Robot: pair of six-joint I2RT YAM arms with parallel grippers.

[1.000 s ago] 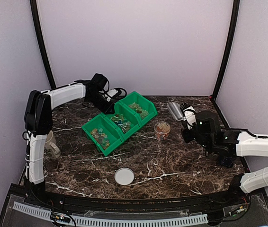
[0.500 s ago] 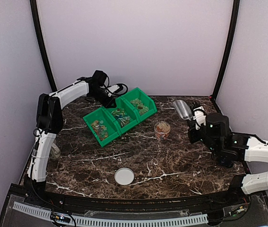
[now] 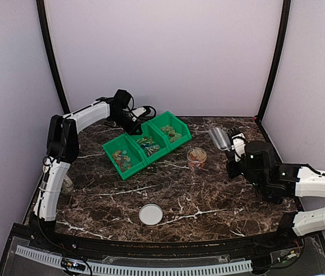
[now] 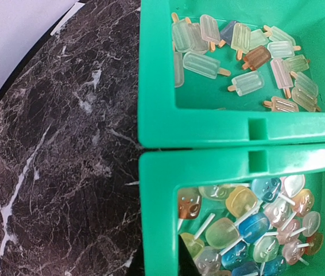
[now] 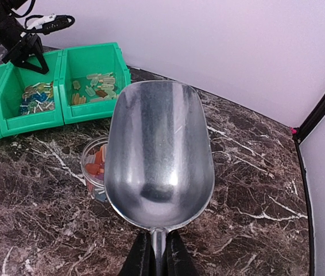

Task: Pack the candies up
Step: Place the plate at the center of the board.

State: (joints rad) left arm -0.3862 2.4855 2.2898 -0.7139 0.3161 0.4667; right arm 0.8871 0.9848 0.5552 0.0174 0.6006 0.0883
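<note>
The candies lie in a green three-compartment bin at the back left. The left wrist view shows pale popsicle-shaped ones in one compartment and lolly-shaped ones in the one beside it. My left gripper straddles the bin's back wall, one dark finger inside the compartment, shut on the wall. My right gripper is shut on the handle of an empty metal scoop, held above the table right of a clear cup holding some candies. The cup also shows in the right wrist view.
A round white lid lies near the front middle. A small clear container stands by the left arm's base. Black frame posts and pale walls enclose the back and sides of the dark marble table.
The left arm has swung and dragged the bin a little toward the back, turning it. The right gripper has carried the scoop to the right and slightly toward the front.
</note>
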